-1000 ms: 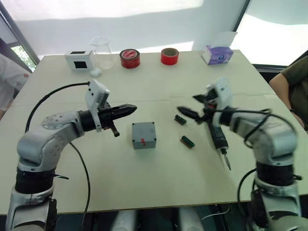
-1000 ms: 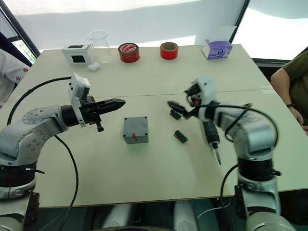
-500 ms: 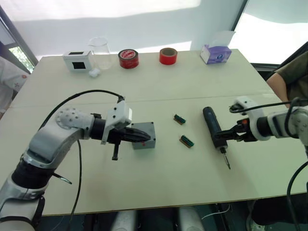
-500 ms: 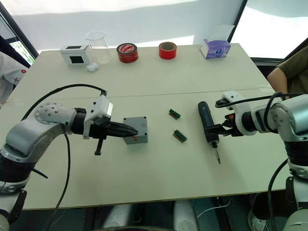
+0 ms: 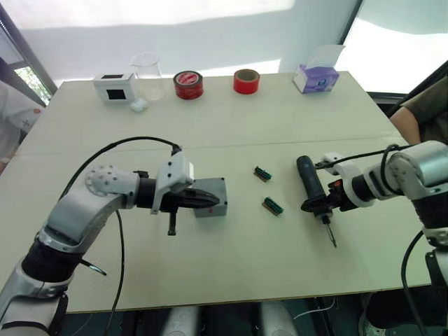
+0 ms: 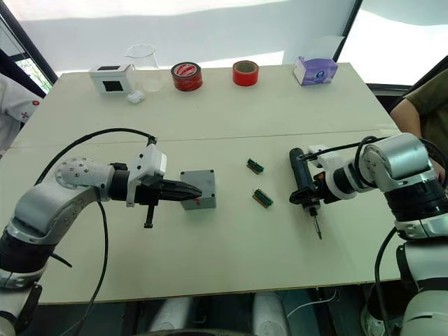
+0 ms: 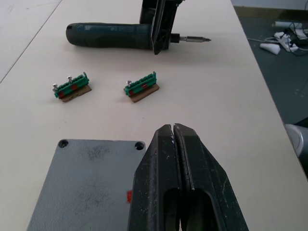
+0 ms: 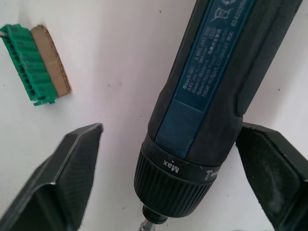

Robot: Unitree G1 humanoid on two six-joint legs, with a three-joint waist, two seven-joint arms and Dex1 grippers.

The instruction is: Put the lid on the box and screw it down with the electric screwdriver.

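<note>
The right gripper has its fingers spread either side of the electric screwdriver, which lies flat, bit toward the table's near edge. The left gripper, fingers pressed together, rests over the box.

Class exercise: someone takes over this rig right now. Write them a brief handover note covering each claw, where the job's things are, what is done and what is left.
Left claw: shut, holding nothing, tips over the grey box at mid-table.
Right claw: open, fingers either side of the electric screwdriver, which lies flat on the table; not clamped yet.
Lid: appears already seated on the box; corner holes look empty, though that is hard to tell.
Two green terminal blocks lie between box and screwdriver.
Done: lid apparently on.
Left: grasp the screwdriver, screw down the corners.
</note>
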